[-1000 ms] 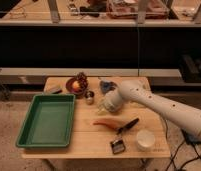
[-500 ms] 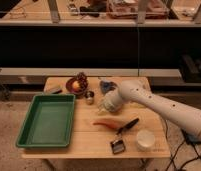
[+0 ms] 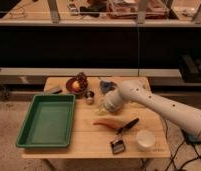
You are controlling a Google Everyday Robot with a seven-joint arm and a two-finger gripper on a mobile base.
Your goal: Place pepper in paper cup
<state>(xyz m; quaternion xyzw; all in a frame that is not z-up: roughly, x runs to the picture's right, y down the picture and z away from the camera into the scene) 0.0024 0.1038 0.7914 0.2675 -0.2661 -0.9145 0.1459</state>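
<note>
End effector (image 3: 101, 104) hangs near the pepper (image 3: 107, 122) on the desk (image 3: 89, 144), grip state impossible to tell; paper cup (image 3: 145, 140) stands apart.

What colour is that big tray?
Green, in the camera view: the rectangular tray. The gripper hovers to its right, near the slim orange-red pepper.
</note>
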